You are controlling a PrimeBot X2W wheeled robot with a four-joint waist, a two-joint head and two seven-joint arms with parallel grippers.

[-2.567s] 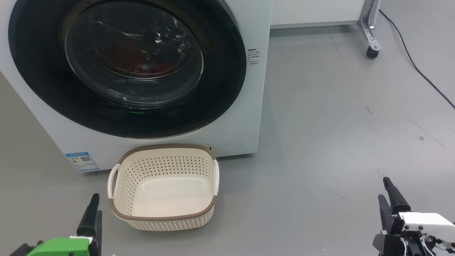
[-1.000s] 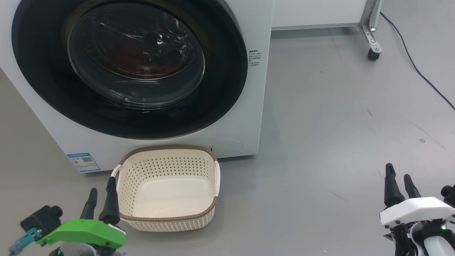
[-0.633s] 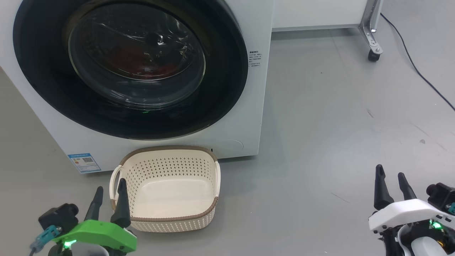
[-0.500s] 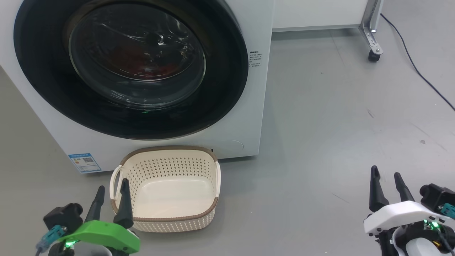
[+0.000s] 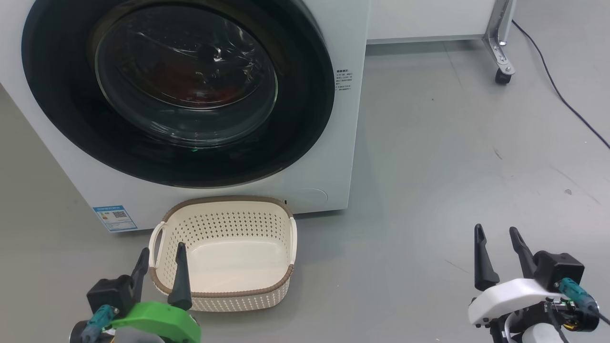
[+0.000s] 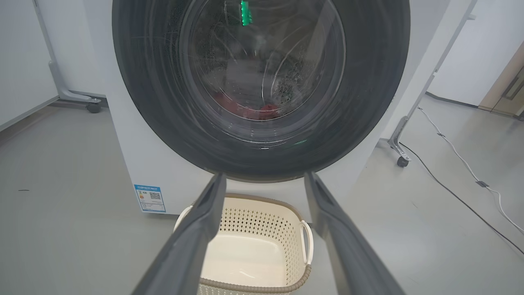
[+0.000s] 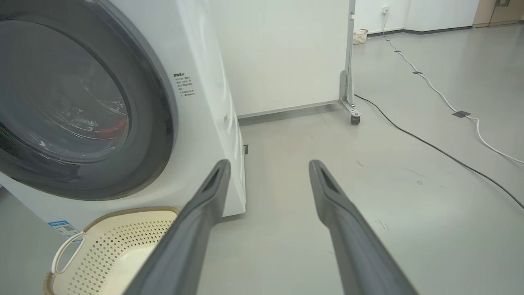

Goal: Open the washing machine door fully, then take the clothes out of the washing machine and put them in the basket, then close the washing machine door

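Grey scuffed floor (image 5: 429, 166) beneath white washing machine (image 5: 344, 157)

From the head, high: looks forward and down, door (image 5: 176, 90) at 11 o'clock, basket (image 5: 224, 198) at 7. From the left wrist, low and near: faces door head-on, basket at 6. From the right wrist, low: door at 9, basket at 8. Shared by all: door, basket, floor (image 5: 452, 166).

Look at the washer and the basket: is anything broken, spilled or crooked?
Nothing stands out. The door is shut and whole, the red clothes lie inside behind its glass, and the basket stands upright and empty on the floor before the washer. Nothing has spilled.
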